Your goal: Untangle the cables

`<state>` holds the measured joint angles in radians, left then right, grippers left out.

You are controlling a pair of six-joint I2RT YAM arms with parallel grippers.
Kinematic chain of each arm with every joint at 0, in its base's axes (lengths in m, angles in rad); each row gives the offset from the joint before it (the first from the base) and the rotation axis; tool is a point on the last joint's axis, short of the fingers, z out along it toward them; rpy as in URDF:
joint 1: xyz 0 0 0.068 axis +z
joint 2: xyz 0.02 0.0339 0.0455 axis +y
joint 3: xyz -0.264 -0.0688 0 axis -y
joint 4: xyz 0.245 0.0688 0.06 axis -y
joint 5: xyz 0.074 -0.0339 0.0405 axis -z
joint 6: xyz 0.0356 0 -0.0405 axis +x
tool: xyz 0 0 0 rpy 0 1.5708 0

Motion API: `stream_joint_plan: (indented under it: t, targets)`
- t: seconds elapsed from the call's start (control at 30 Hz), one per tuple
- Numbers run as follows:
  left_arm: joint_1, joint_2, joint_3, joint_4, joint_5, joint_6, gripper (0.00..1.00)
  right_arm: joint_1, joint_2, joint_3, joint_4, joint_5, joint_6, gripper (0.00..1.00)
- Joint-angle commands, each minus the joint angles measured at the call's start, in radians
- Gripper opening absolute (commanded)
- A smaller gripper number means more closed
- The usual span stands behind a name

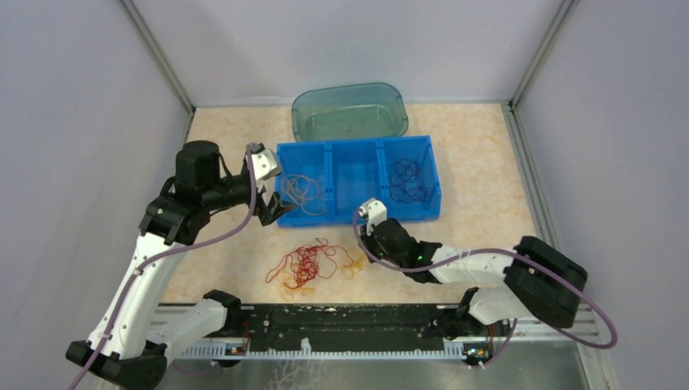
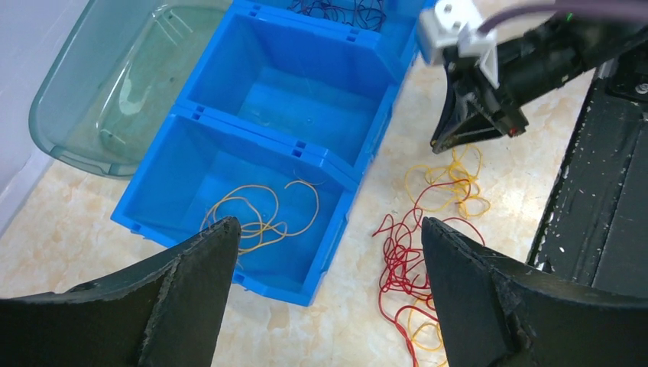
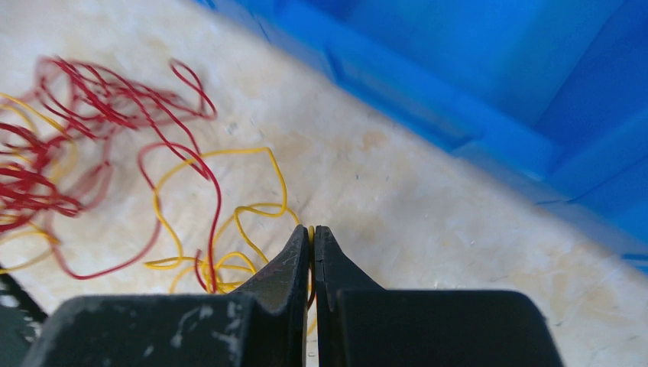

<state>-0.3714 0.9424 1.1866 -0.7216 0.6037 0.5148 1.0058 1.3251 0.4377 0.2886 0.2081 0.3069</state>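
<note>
cables: a loose clump (image 1: 307, 264) of red and yellow-orange loops lies on the worktop (image 1: 479, 203), just in front of the blue bin (image 1: 353, 145); the red loops are knotted together at its left and middle, and the yellow ones trail off to the right.
yellow strand (image 3: 229, 151): it belongs to the right edge of the clump, loops across the bare worktop, crosses a red loop and ends between the right fingertips.
right gripper (image 3: 312, 233): fingers pressed together, pinching the yellow strand; its tip is low over the worktop, between the clump and the bin's front wall.
yellow cables in bin (image 2: 260, 210): a few thin loops lie flat on the floor of the left compartment.
dark cables (image 1: 409, 180): purple-blue loops lie in the right compartment.
left gripper (image 2: 328, 223): fingers spread wide with nothing between them; it hangs above the bin's left front corner, apart from the clump.
blue bin: three compartments side by side, standing mid-worktop.
teal tub (image 1: 390, 93): translucent, just behind the bin, against the back wall.
</note>
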Motion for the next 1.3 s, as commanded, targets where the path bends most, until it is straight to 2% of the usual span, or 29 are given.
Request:
stream_joint_plan:
  t: [0.0, 0.13, 0.3, 0.6, 0.83, 0.93, 1.03, 1.17, 1.27]
  targets:
    - [-0.001, -0.005, -0.006, -0.011, 0.064, 0.014, 0.92, 0.01, -0.197, 0.063, 0.023, 0.012, -0.043, 0.0]
    - [-0.001, -0.016, -0.034, 0.001, 0.126, -0.008, 0.88, 0.01, -0.32, 0.121, 0.024, -0.082, -0.081, 0.0]
    - [-0.003, -0.027, -0.077, 0.005, 0.217, -0.033, 0.84, 0.01, -0.371, 0.179, 0.06, -0.208, -0.091, 0.0]
    - [-0.004, -0.062, -0.124, 0.043, 0.37, -0.044, 0.86, 0.01, -0.291, 0.302, 0.187, -0.305, -0.007, 0.0]
    - [-0.025, -0.093, -0.205, 0.121, 0.371, -0.01, 0.94, 0.011, -0.217, 0.393, 0.279, -0.4, 0.059, 0.0]
    - [-0.038, -0.085, -0.22, 0.146, 0.382, -0.028, 0.94, 0.021, -0.2, 0.414, 0.302, -0.404, 0.073, 0.0]
    - [-0.065, -0.098, -0.266, 0.263, 0.3, -0.088, 0.91, 0.026, -0.192, 0.427, 0.33, -0.416, 0.099, 0.0]
    - [-0.089, -0.098, -0.292, 0.31, 0.251, -0.08, 0.87, 0.028, -0.196, 0.439, 0.353, -0.428, 0.121, 0.0]
    - [-0.095, -0.08, -0.284, 0.29, 0.276, -0.073, 0.72, 0.03, -0.201, 0.439, 0.372, -0.44, 0.131, 0.0]
